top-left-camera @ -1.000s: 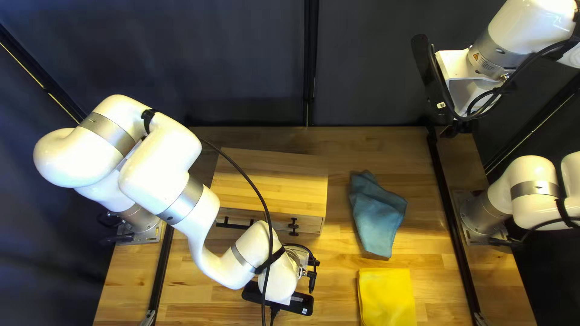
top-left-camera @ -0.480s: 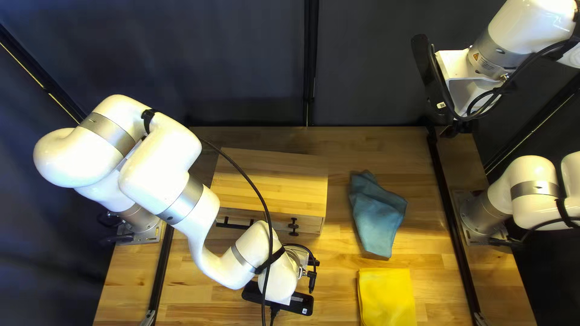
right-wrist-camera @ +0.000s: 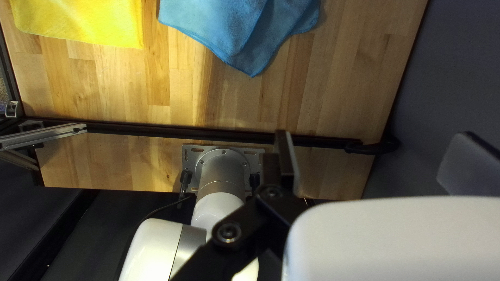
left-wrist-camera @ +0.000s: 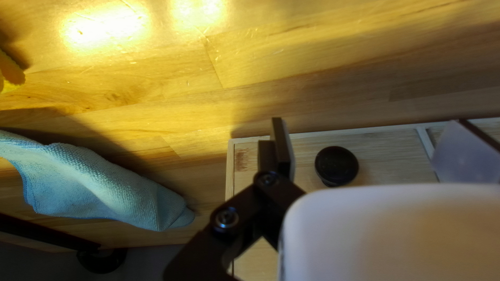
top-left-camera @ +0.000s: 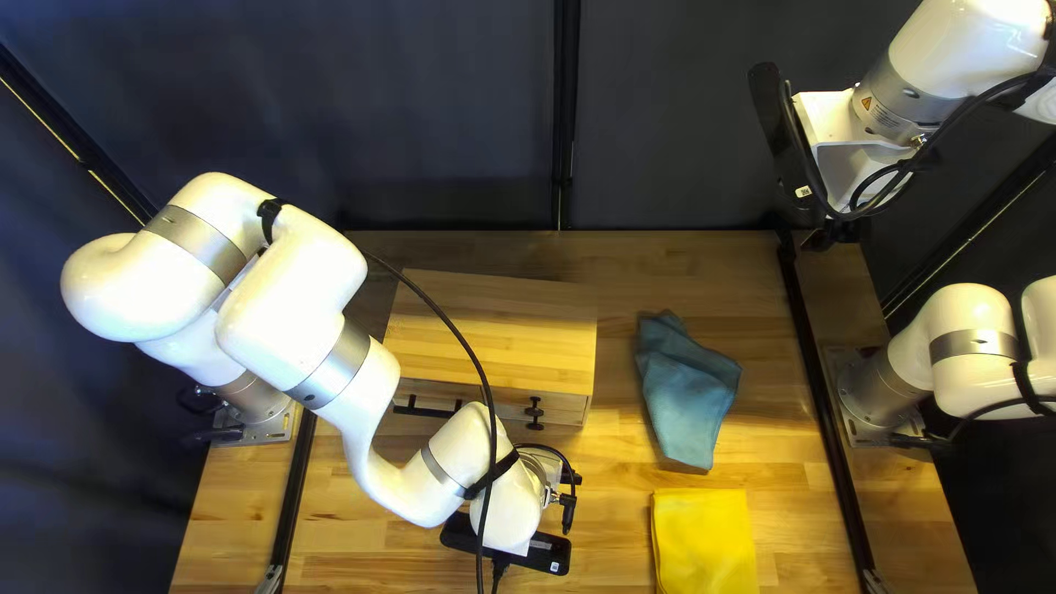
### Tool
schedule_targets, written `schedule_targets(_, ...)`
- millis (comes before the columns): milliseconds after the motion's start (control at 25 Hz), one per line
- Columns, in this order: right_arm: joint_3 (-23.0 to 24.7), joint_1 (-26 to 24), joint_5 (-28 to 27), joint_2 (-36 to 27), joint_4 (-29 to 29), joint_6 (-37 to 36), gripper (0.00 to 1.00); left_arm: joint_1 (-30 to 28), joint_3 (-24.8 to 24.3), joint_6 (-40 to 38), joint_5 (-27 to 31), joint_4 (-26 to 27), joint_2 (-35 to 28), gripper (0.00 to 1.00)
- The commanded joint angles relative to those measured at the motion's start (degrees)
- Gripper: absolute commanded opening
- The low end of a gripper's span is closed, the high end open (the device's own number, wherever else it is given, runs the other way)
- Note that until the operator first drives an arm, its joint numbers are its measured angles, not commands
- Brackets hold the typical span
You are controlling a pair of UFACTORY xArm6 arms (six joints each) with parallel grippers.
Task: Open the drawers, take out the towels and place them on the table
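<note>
Dark curtain (top-left-camera: 371,107) behind wooden table (top-left-camera: 726,264) — warm glare (left-wrist-camera: 101,29)

The top left camera looked down at a slant from above the near edge of the table (top-left-camera: 685,264). The left wrist camera sat close to the drawer front (left-wrist-camera: 390,144) ahead of the left gripper (left-wrist-camera: 371,132). The right wrist camera looked down from high; all three shared the blue towel (right-wrist-camera: 234,23).

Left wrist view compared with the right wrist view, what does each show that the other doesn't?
Only the left wrist view shows the drawer box and its round black knob. Only the right wrist view shows the right arm's base. Both show the wooden table, the blue towel lying on it, and the yellow towel, though the left wrist view catches only a corner.
</note>
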State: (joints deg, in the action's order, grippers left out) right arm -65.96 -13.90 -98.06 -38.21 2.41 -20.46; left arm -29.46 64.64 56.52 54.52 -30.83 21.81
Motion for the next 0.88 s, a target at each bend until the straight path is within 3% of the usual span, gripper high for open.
schedule_targets(40, 0.0, 0.0, 0.0, 0.0, 0.0, 0.0, 1.0, 0.0, 0.0, 0.0, 0.0, 0.0, 0.0, 1.0)
schedule_targets(480, 0.0, 0.0, 0.0, 0.0, 0.0, 0.0, 1.0, -0.8, 3.4, 1.0, 1.5, 0.8, 1.6, 1.0)
schedule_targets(880, 0.0, 0.0, 0.0, 0.0, 0.0, 0.0, 1.0, -1.3, 2.5, -0.6, 2.3, -0.8, 1.9, 1.0)
